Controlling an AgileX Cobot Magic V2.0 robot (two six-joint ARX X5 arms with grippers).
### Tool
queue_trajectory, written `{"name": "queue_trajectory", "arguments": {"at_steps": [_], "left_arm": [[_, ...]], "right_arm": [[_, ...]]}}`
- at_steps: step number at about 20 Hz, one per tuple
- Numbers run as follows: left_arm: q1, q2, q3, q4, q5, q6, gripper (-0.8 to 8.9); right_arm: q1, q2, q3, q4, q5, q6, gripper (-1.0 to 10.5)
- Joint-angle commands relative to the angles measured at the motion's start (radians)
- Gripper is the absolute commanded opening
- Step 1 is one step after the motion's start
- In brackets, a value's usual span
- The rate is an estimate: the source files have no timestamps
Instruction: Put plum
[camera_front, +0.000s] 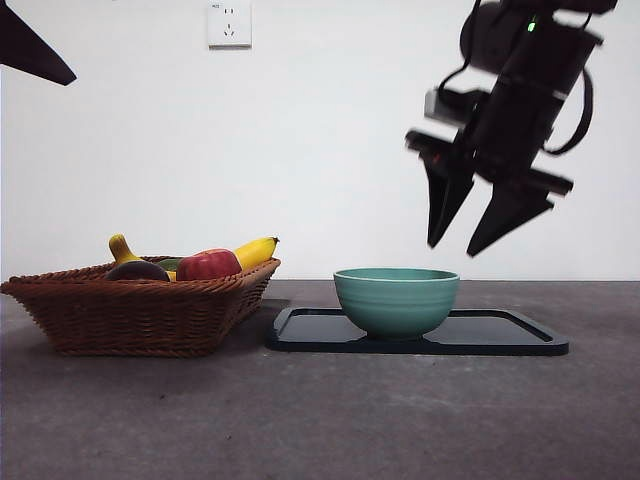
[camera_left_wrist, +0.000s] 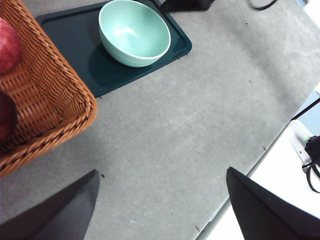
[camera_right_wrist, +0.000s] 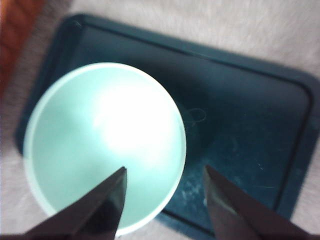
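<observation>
One plum (camera_front: 136, 270), one bowl (camera_front: 396, 300), one tray (camera_front: 500, 335), one basket (camera_front: 140, 310).

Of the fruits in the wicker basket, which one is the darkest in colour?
The plum, near the basket's middle in the front view. Its skin is dark purple-maroon, almost black, while the apple beside it is bright red and the banana is yellow.

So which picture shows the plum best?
The front view: the plum sits dark and rounded in the basket beside the red fruit. The left wrist view catches only a dark sliver of it at the picture's edge. The right wrist view shows none.
</observation>
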Motion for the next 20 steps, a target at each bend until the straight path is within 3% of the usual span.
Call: {"name": "queue_trajectory", "arguments": {"at_steps": [1, 6, 12, 20], "left_arm": [[-0.004, 0.005, 0.019, 0.011, 0.006, 0.015, 4.05], [-0.004, 0.005, 0.019, 0.011, 0.006, 0.014, 4.05], [-0.004, 0.005, 0.019, 0.010, 0.006, 0.014, 4.05], [-0.004, 0.005, 0.019, 0.010, 0.006, 0.013, 4.05]], "right_arm": [[0.004, 0.051, 0.022, 0.023, 0.002, -0.011, 2.4], [0.004, 0.106, 0.022, 0.048, 0.002, -0.008, 2.4], [0.004, 0.115, 0.022, 0.079, -0.002, -0.008, 0.2], [0.003, 0.042, 0.022, 0.107, 0.017, 0.004, 0.1]]}}
